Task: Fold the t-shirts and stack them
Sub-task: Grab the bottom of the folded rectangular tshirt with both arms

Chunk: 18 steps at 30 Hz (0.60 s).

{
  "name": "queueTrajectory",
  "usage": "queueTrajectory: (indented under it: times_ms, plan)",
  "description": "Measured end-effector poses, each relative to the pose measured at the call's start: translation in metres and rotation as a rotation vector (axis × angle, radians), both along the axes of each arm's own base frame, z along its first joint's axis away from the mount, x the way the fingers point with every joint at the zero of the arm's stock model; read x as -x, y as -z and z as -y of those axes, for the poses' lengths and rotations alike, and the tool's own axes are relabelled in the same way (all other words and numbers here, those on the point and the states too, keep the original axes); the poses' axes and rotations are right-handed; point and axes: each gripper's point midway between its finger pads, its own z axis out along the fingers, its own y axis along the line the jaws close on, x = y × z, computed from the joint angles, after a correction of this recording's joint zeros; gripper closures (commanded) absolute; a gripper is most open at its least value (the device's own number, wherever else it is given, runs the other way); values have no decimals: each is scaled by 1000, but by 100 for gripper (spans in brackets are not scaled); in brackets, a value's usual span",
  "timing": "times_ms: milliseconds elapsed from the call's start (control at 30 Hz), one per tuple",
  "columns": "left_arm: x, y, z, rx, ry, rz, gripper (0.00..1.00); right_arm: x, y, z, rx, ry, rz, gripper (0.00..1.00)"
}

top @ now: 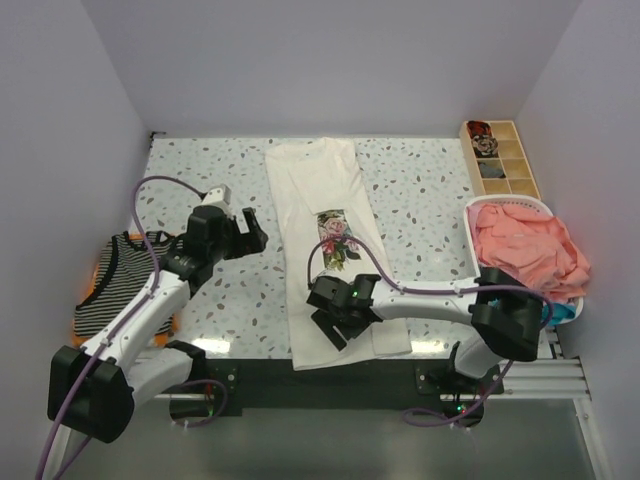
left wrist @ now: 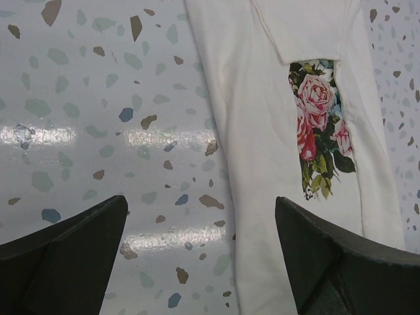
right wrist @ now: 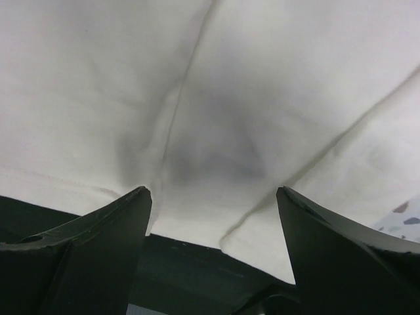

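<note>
The cream t-shirt [top: 330, 200] lies lengthwise on the middle of the table, its sides folded in and its pink-rose print [top: 338, 238] facing up. My left gripper [top: 254, 231] is open and empty, just left of the shirt's left edge. In the left wrist view the shirt [left wrist: 262, 131] and print [left wrist: 318, 125] lie ahead of the open left gripper [left wrist: 200, 216]. My right gripper [top: 331, 318] is open, low over the shirt's near end. In the right wrist view the right gripper [right wrist: 213, 197] spans the cream cloth's [right wrist: 230, 98] near hem, holding nothing.
A black-and-white striped tee [top: 118, 278] lies on an orange one [top: 84, 300] at the left. A white basket [top: 478, 212] at the right holds a coral-pink tee [top: 525, 250] and a blue one [top: 566, 312]. A compartmented wooden tray [top: 500, 160] stands at back right.
</note>
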Motion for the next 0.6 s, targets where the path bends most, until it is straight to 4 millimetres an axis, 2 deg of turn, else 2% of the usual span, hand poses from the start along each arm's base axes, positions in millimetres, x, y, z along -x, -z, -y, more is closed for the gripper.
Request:
queueTrajectory:
  times_ms: [67, 167, 233, 300, 367, 467, 533, 600]
  plan:
    - [1, 2, 2, 4, 11, -9, 0, -7, -15, 4, -16, 16, 47, 7]
    - [4, 4, 7, 15, 35, -17, 0, -31, -44, 9, -73, 83, 135, 7]
    - [5, 5, 13, 22, 57, -15, 0, -58, -61, 18, -135, 183, 170, 7]
    - [3, 7, 21, 36, 88, -9, 0, -100, -73, 47, -178, 354, 217, 7]
    - [-3, 11, 28, 47, 109, -5, 0, -135, -77, 84, -176, 511, 268, 7]
    - [-27, 20, 45, 70, 145, -9, 0, -155, -69, 116, -135, 614, 270, 8]
    - [-53, 25, 59, 77, 163, -24, 0, -161, -62, 120, -132, 630, 249, 8]
    - [-92, 23, 77, 92, 183, -17, 0, -166, -52, 120, -137, 635, 218, 8]
